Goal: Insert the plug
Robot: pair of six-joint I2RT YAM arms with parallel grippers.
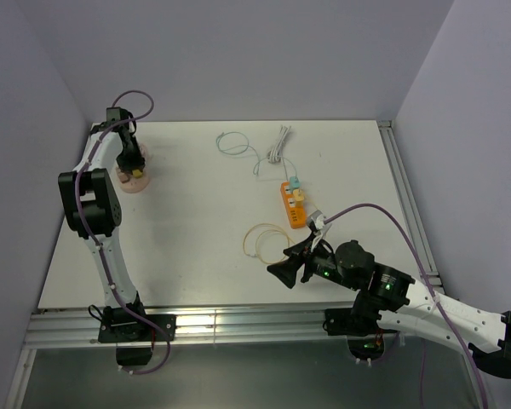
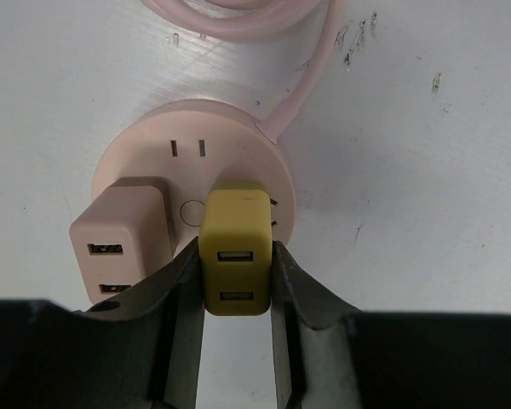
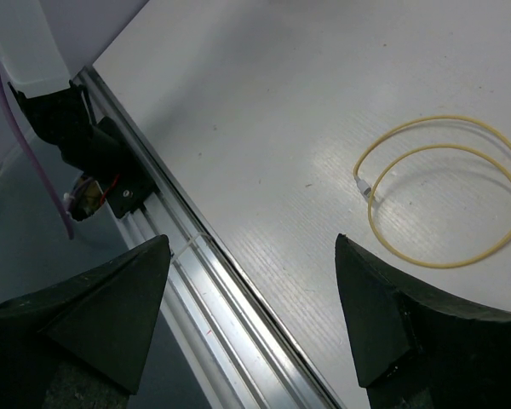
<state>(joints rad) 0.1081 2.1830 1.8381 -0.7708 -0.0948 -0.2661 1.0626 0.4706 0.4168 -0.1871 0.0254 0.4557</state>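
A yellow plug (image 2: 235, 251), a small block with two USB ports, stands against the face of a round pink socket (image 2: 196, 128) at the table's far left. My left gripper (image 2: 235, 266) is shut on the yellow plug, one finger on each of its sides. Its prongs are hidden. From above, the left gripper (image 1: 132, 162) points down over the pink socket (image 1: 137, 182). A pink plug (image 2: 119, 243) sits in the socket just left of the yellow one. My right gripper (image 1: 291, 260) hangs open and holds nothing near the table's front edge, seen in its own view above the rail (image 3: 253, 247).
An orange power strip (image 1: 294, 204) lies right of centre with white (image 1: 277, 145) and pale teal (image 1: 232, 143) cables behind it. A yellow cable loop (image 3: 443, 192) lies beside the right gripper. The aluminium rail (image 3: 213, 281) runs along the front edge. Walls close in on both sides.
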